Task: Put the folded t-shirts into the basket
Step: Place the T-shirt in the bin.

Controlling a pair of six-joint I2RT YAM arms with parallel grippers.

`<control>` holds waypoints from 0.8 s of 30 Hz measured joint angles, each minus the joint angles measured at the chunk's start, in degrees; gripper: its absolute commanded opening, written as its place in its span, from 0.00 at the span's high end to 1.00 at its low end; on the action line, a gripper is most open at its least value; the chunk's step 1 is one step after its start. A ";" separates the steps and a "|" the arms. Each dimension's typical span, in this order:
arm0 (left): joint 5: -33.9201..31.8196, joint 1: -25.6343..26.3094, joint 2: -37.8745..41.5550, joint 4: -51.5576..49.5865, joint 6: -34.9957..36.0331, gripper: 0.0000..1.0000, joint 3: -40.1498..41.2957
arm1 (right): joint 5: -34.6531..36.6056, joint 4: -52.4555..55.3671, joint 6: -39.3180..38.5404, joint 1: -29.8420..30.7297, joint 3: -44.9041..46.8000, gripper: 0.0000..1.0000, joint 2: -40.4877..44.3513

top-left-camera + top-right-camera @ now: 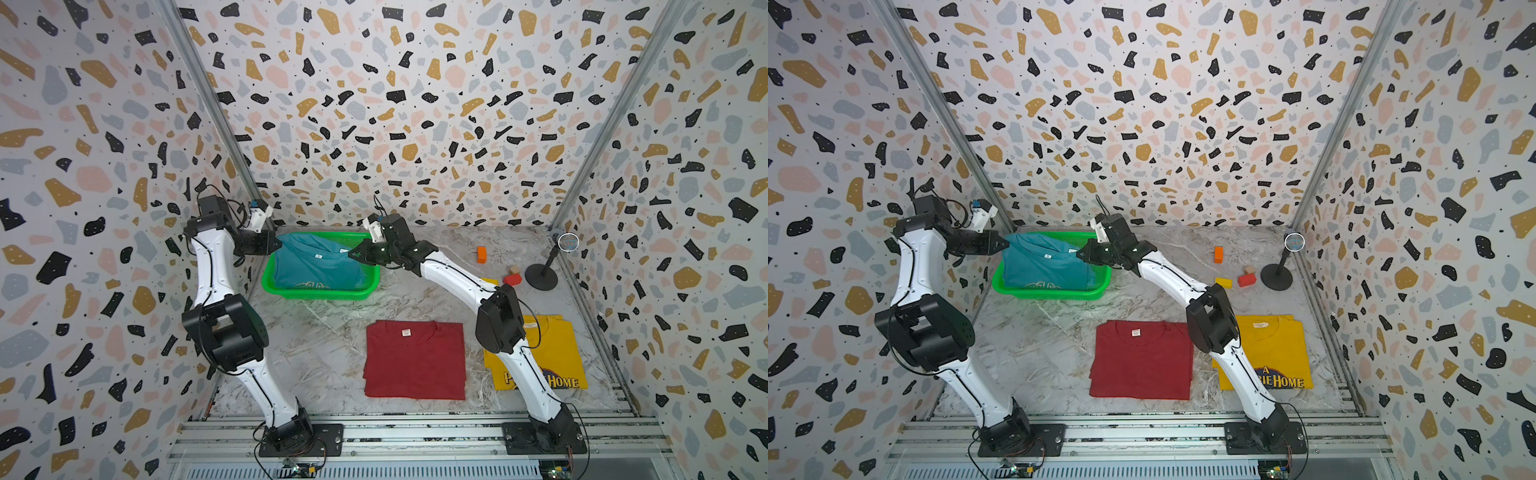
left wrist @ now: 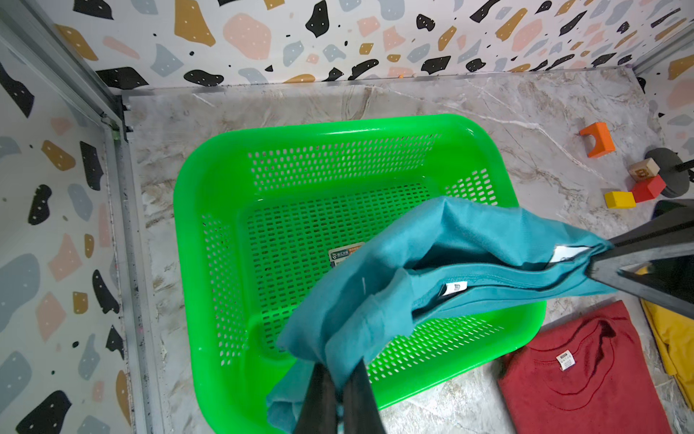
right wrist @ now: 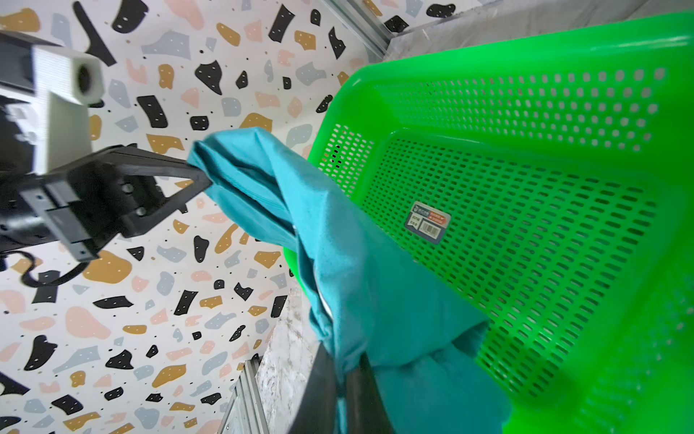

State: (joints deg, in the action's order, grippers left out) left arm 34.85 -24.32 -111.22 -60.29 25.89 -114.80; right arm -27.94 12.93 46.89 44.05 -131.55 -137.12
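Robot test cell, lab sort of place, no home; three enclosing panels papered in terrazzo print, joined by bare aluminium posts; marble-look tabletop boxed in between; left arm, right arm, white-and-black, bolted on black plates to slotted aluminium rail at front edge; cables loose; white camera housing on wrist; mesh-headed mic stand; staged props: green basket, teal t-shirt, red t-shirt, yellow t-shirt, toy blocks

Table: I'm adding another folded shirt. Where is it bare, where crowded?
Bare marble lies between the green basket and the red t-shirt, and at the back between the right arm and the orange block. Crowded: stand and blocks far right, yellow t-shirt in front of them; the teal t-shirt hangs over the basket.
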 measured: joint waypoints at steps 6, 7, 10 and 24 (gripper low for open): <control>0.79 -0.66 0.00 -0.20 1.22 1.00 0.24 | 0.17 1.07 -0.92 0.00 -0.11 1.00 3.19; 0.90 -0.81 0.00 -0.20 1.40 1.00 0.42 | 0.17 1.29 -0.98 0.00 -0.22 1.00 3.45; 1.22 -1.16 0.00 -0.09 1.79 1.00 1.70 | 0.15 2.19 -1.27 0.00 -0.22 1.00 3.82; 1.95 -1.97 0.04 5.14 2.34 1.00 12.09 | 0.26 3.19 -1.31 0.07 2.97 1.00 3.85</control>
State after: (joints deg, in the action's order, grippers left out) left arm 36.80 -26.28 -111.18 -55.16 28.23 -102.72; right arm -27.68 16.12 45.58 44.12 -128.57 -133.27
